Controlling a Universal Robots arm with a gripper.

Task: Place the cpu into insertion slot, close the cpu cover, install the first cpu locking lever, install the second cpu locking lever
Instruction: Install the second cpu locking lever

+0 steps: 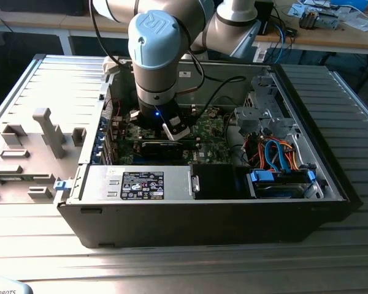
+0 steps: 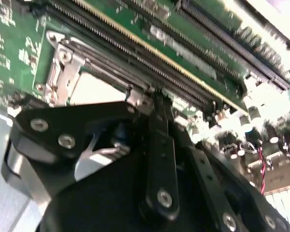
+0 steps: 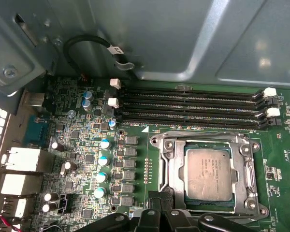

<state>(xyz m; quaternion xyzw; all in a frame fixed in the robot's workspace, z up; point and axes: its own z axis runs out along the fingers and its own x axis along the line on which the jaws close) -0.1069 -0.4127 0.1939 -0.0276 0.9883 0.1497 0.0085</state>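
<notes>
Grey ribbed bench carries an open case where the cpu lies flat in the slot, a light, stiff, fragile chip best held by its edges, with the gripper, fingers seemingly together, at the slot's edge.

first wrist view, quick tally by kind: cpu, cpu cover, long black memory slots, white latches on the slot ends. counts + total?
cpu: 1
cpu cover: 1
long black memory slots: 4
white latches on slot ends: 4
Total: 10
</notes>
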